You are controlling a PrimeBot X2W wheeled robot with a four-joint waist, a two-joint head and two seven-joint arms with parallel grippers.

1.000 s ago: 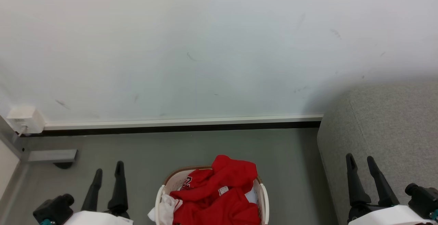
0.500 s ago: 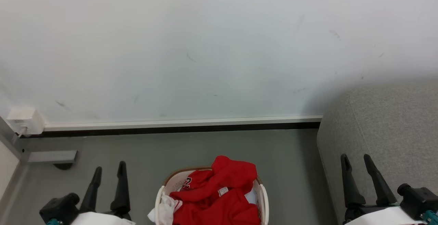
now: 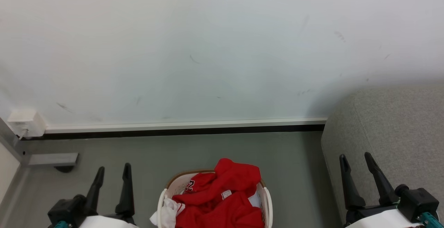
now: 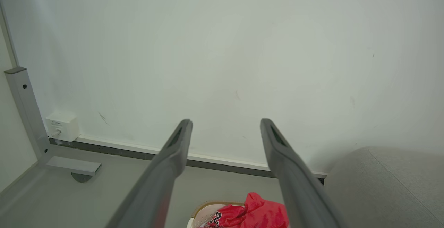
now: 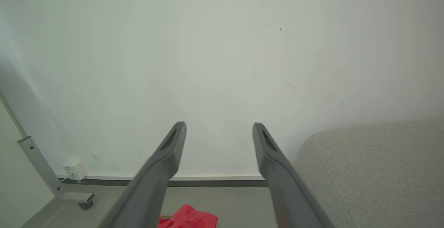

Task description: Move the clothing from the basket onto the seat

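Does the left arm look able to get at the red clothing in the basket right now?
Probably yes: the left tool is open and empty, and the clothing lies uncovered, heaped over the basket rim beside it.

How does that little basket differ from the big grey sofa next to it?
The basket is white holed plastic with a brown rim; the sofa is grey fabric. The basket is far smaller than the sofa. The basket is heaped with red clothing; the sofa bears none where it shows. Both stand on the floor by the wall.
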